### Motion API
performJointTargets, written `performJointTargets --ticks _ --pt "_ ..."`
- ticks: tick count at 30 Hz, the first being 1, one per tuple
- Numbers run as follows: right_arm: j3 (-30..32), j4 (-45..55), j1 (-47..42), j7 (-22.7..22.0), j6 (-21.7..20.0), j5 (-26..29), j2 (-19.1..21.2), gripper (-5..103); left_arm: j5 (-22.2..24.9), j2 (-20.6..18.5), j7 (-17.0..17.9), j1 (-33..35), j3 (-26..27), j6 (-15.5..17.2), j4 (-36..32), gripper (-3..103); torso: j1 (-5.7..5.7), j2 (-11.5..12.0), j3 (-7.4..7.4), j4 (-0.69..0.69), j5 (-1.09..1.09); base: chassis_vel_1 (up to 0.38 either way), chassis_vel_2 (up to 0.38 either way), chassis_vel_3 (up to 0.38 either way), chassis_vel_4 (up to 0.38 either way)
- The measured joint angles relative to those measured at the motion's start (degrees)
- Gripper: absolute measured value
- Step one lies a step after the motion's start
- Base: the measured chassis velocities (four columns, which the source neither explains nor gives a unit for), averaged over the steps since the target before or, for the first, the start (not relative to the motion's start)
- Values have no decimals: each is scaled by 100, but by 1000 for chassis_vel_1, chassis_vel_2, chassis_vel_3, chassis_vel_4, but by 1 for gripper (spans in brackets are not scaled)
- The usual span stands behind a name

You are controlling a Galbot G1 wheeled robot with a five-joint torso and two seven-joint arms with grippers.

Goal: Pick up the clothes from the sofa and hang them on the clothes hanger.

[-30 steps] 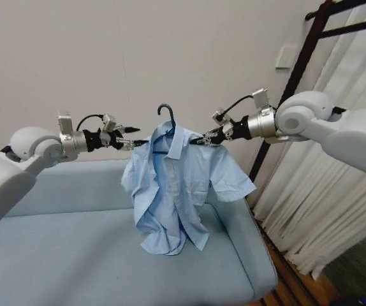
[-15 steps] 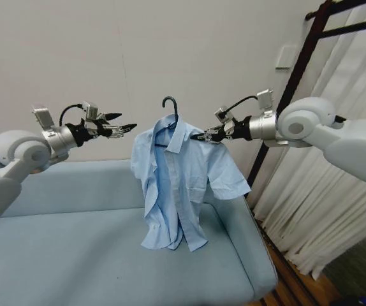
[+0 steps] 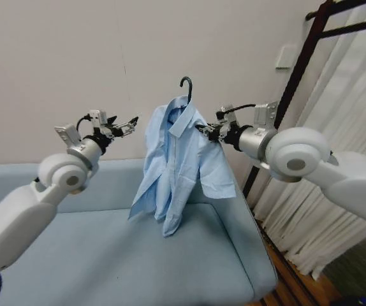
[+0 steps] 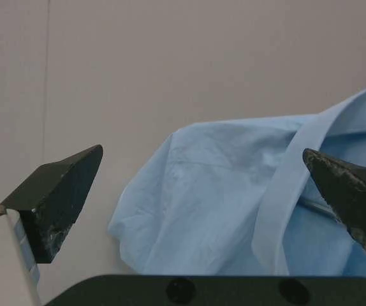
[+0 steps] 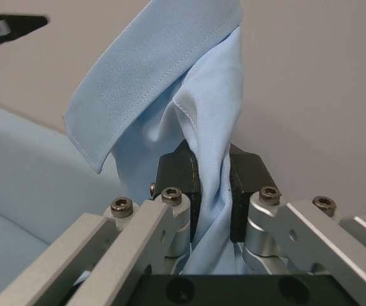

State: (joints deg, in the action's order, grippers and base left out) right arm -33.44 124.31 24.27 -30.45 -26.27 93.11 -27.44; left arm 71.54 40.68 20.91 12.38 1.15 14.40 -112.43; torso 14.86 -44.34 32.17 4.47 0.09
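A light blue short-sleeved shirt [image 3: 178, 167] hangs on a black hanger whose hook [image 3: 187, 85] sticks up above the collar. My right gripper [image 3: 207, 132] is shut on the shirt's shoulder; in the right wrist view its black pads [image 5: 182, 176] pinch the blue fabric [image 5: 203, 115]. The shirt hangs free above the pale blue sofa [image 3: 94, 255]. My left gripper [image 3: 127, 125] is open and apart from the shirt, to its left. In the left wrist view its fingertips [image 4: 58, 194] stand wide, with the shirt [image 4: 234, 191] beyond them.
A dark wooden clothes rack [image 3: 307, 51] rises at the right, with white curtains [image 3: 342, 191] behind it. A plain wall is behind the sofa. Wooden floor [image 3: 291, 284] shows past the sofa's right end.
The left gripper opened wider and rose a little. The right gripper lifted the shirt higher, and it hangs from that side alone, narrower and off the sofa.
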Motion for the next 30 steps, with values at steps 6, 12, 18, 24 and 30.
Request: performJointTargets --ticks 6,12,18,24,30 --pt "313 154 -312 76 -155 -156 29 8 -105 533 -31 -600 -471 114 429 100 0 0 0 0 2 0 0 0 0" --pt "320 -69 -289 128 -169 -263 -137 8 -98 847 47 -784 -758 366 440 100 0 0 0 -1 0 0 0 0 0" --pt "326 -142 -259 186 -157 -290 -160 8 -137 874 21 -796 -789 456 578 101 0 1 0 -2 0 0 0 0 0" --pt "372 -95 -199 216 -125 -161 -170 8 -152 939 -101 -907 -943 486 861 91 0 0 0 -2 -1 0 0 0 0" --pt "355 -37 -134 265 -95 -103 -119 8 -153 1089 -228 -1020 -1178 461 1110 64 0 0 0 0 -1 0 0 0 0"
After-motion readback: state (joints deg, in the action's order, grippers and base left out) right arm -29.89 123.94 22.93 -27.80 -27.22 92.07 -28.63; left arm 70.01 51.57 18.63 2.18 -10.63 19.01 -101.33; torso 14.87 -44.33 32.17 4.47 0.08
